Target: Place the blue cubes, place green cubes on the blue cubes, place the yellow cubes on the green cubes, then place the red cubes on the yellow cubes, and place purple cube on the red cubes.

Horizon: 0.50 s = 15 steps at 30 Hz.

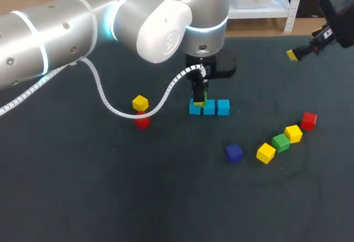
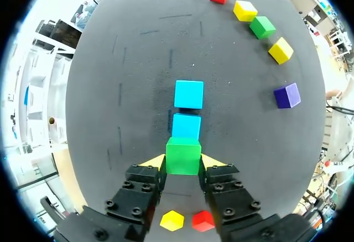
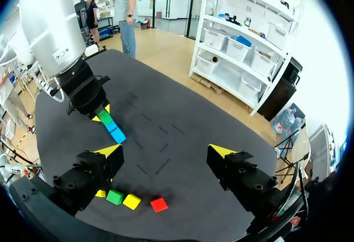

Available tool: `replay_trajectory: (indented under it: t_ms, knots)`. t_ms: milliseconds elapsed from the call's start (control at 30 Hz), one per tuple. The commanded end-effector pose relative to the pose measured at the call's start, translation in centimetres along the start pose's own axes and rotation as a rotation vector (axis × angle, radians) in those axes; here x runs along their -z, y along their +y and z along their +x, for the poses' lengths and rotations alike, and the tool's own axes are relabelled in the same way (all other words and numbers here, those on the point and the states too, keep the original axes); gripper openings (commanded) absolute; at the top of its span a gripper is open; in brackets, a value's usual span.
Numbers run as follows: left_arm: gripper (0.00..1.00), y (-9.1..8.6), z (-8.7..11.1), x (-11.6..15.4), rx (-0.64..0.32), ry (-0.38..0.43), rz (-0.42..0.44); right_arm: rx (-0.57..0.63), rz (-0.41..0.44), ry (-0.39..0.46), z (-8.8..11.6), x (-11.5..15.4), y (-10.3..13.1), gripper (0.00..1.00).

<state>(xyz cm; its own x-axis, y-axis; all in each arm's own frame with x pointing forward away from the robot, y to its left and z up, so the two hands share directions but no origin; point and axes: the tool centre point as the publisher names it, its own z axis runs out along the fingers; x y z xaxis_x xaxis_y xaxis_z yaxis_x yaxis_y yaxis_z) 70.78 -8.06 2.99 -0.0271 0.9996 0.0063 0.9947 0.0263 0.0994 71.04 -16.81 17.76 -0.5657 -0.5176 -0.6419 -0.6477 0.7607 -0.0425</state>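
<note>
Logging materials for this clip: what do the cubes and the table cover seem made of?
The green cube, like the other cubes: even colour, matte faces, crisp edges; probably painted wood or hard plastic, cannot tell which. The table cover: dark, matte, no glare, faint crease marks; likely fabric or a felt-like mat.

The tabletop (image 1: 83, 197) is dark, almost black, with a flat, dull top, and it fills nearly all of the view from above. On it there are some thin short lines (image 2: 120, 93), a bit darker than the rest. Some go straight along and some go across, like little dashes drawn here and there. A few of these lines lie near the middle of the tabletop and others lie more to the side, and from above they are faint and hard to see.
</note>
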Motion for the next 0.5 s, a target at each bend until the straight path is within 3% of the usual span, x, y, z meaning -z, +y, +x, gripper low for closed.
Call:
replay_trajectory:
  t_ms: [33,100,133,167,500]
  knots:
    - [0.40,0.3,-0.1,-0.1,-0.004,0.001,0.006,-0.001,0.003,0.001,0.0,0.1,0.1,1.00]
    - [0.53,0.3,-0.1,-0.1,-0.006,0.000,0.008,-0.001,0.003,0.001,0.0,0.1,0.1,1.00]
    - [0.85,0.3,-0.1,-0.1,-0.006,-0.001,0.009,-0.001,0.003,0.001,0.0,0.1,0.1,1.00]
    - [1.00,0.2,-0.1,-0.1,-0.005,-0.003,0.010,-0.001,0.003,0.001,0.0,0.1,0.1,1.00]
    - [1.00,0.7,0.7,1.7,0.072,-0.061,0.034,-0.001,0.003,0.001,0.0,0.1,0.1,1.00]
